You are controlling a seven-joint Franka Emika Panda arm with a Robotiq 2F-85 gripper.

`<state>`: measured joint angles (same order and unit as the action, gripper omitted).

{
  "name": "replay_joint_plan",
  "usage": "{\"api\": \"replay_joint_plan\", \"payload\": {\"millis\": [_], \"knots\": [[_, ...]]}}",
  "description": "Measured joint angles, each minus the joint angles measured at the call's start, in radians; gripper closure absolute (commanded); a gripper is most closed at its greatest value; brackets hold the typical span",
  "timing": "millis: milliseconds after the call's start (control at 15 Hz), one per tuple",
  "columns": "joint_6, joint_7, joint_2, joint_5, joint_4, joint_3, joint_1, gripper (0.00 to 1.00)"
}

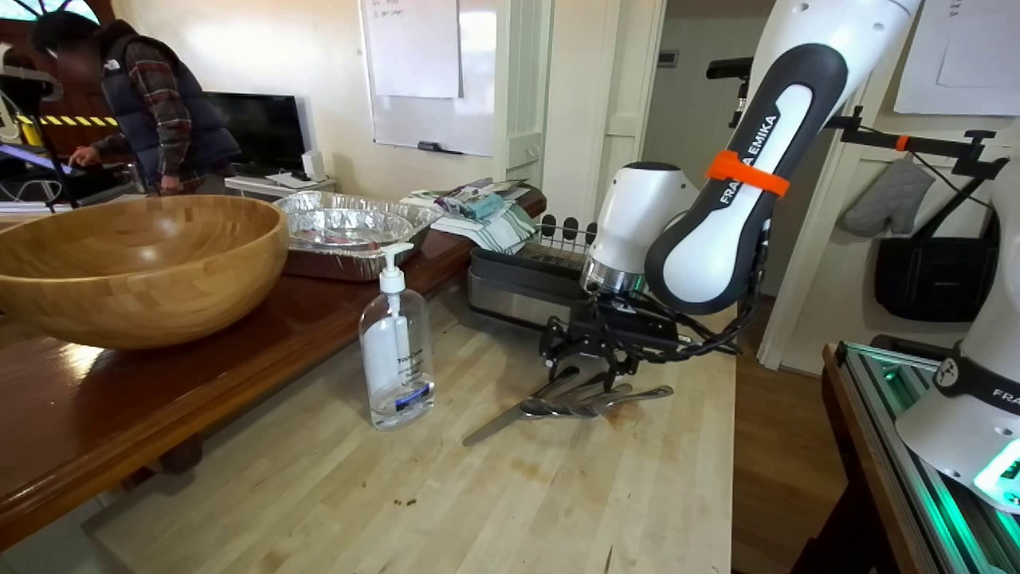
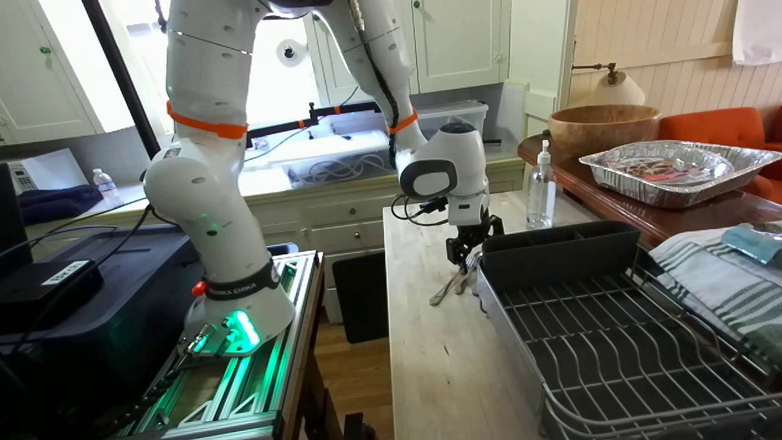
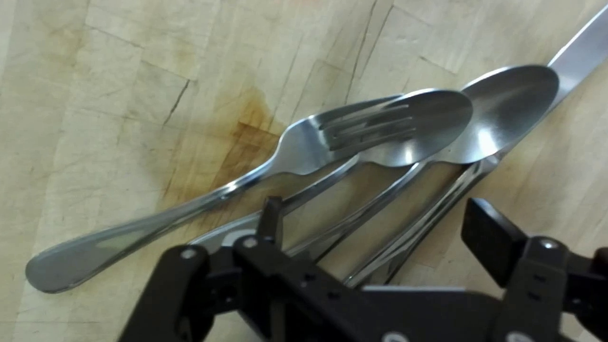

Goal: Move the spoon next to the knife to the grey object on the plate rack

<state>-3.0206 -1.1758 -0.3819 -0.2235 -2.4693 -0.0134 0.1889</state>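
The spoon (image 3: 515, 109) next to the knife (image 3: 582, 54) lies on the desk (image 1: 637, 494), its broad end across the knife and its handle running back into the gap between the jaws. The jaws are spread and pinch nothing, so the step in hand looks like lining up for the pick, with the whole carry yet to be done. In the wrist view the knife's handle runs through the same gap, and the handle of a second spoon (image 3: 449, 126) passes behind one jaw. Closing from here could gather the knife too; the next move probably calls for centring the jaws on the one handle before closing. Whether they touch anything I cannot tell. The goal, a grey holder (image 2: 562, 256) on the edge of the plate rack (image 2: 520, 342), is near the jaws.

Under the jaws the desk is pale wood, with a brown stain (image 3: 249, 135) beside a fork (image 3: 304, 147) and dark specks (image 1: 405, 502) farther away. A pump bottle (image 1: 398, 359) stands upright, apart from the jaws. Well beyond them, a polished desk (image 1: 291, 335) carries a wooden bowl (image 1: 143, 307); farther still, a person (image 1: 171, 112) leans forward near a black screen (image 1: 259, 131).
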Motion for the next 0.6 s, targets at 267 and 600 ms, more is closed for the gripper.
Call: {"api": "replay_joint_plan", "payload": {"millis": [267,600], "knots": [[-0.001,0.0,-0.017,-0.012,0.015,0.001,0.0,0.56],[-0.002,0.0,-0.028,-0.024,0.027,0.003,0.0,0.3]]}}
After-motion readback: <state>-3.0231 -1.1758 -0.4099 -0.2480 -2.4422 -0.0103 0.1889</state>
